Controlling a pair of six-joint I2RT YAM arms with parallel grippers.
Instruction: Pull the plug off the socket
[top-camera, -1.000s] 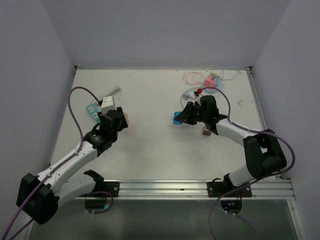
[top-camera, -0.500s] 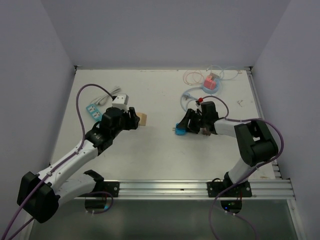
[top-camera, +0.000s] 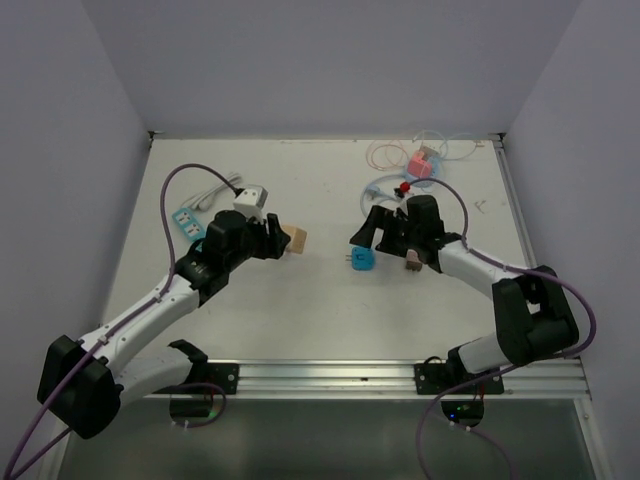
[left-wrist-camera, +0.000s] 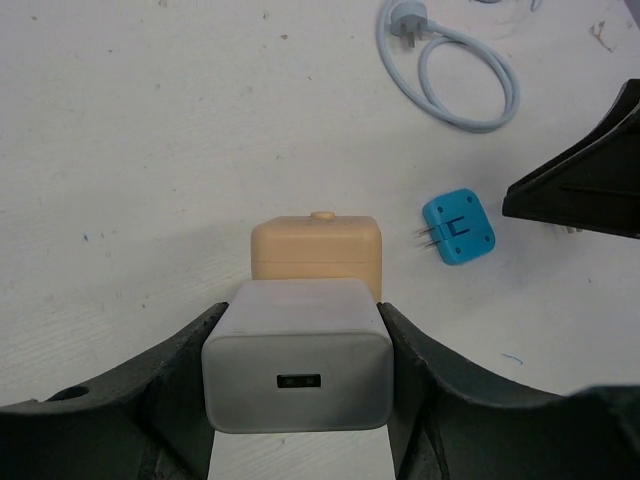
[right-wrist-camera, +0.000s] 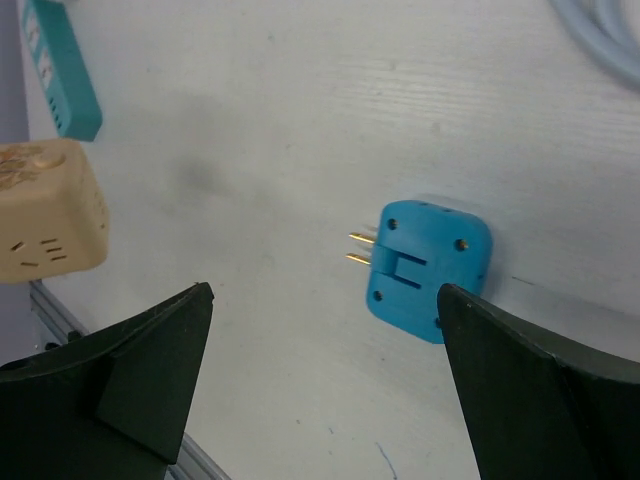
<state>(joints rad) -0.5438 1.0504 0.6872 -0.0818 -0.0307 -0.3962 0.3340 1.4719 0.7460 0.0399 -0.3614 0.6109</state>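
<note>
While my left fingers (left-wrist-camera: 175, 385) clench the white plug (left-wrist-camera: 295, 370), the beige socket (left-wrist-camera: 315, 250) hangs off its front above the tabletop (left-wrist-camera: 120, 150), unsupported. My right fingers (right-wrist-camera: 130, 370) are spread wide over a loose blue plug (right-wrist-camera: 430, 270), gripping nothing. A crooked pull could twist the white plug from my grasp.
</note>
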